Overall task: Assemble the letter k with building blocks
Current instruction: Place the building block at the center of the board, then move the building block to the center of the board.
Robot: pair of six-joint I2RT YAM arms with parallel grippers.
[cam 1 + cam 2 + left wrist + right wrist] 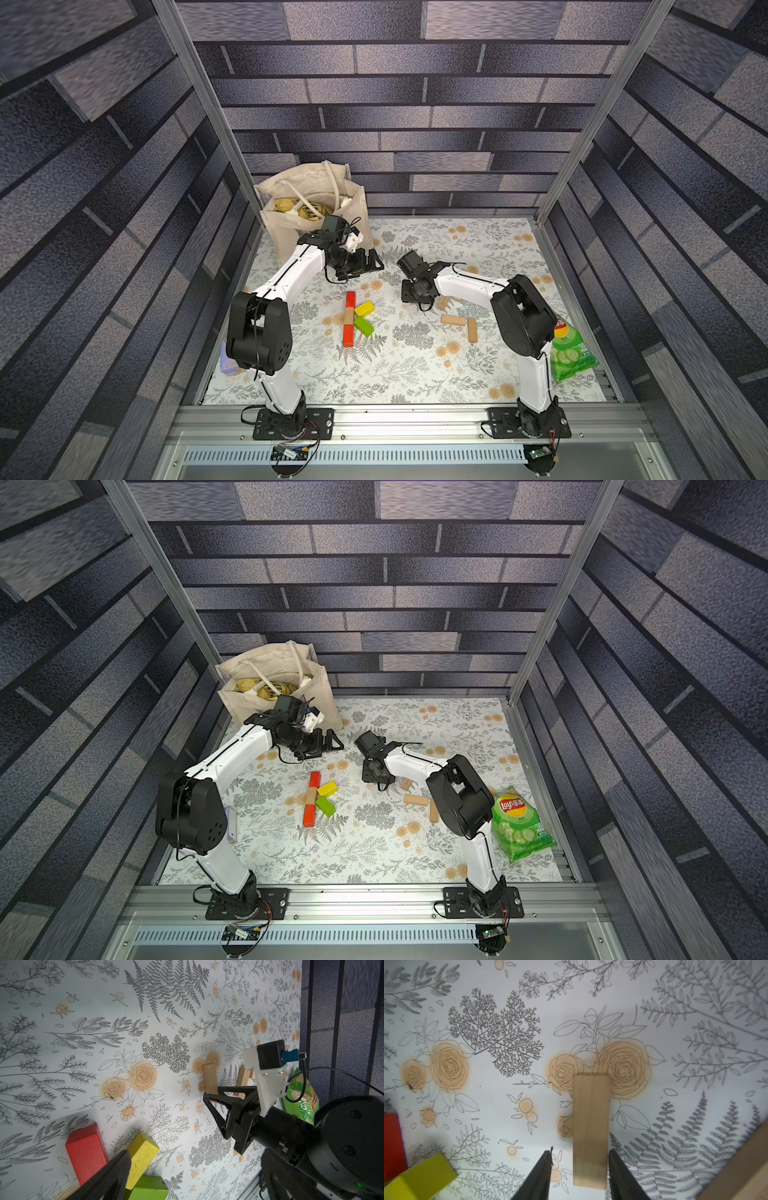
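Floral-print desk [415, 374] carries everything. The finished coloured letter k [349, 316] (red-tan-red spine, yellow and green slanted branches) lies flat between the two sets of jaws. Left jaws are wide open and empty, hovering off the far end of its spine, beside a cream fabric tote bag [291, 224].

Right jaws are part open and point down, straddling a plain tan rectangular wooden block [590, 1122] that lies flat on the desk. One finger [618, 1169] is against its long side; the other finger [542, 1169] stands off with a gap, so there is no clamp yet. Four more loose tan wooden blocks [453, 320] lie just behind the right jaws, toward that arm's base.

The step in hand looks like picking the first block for an all-tan k. To do it well:
- Shift the jaws sideways until the block sits centred.
- Close squarely on its long sides.
- Lift straight up.

A lopsided close would likely push or twist the block. The yellow branch [423, 1174] is near on the gap side, so keep clear.
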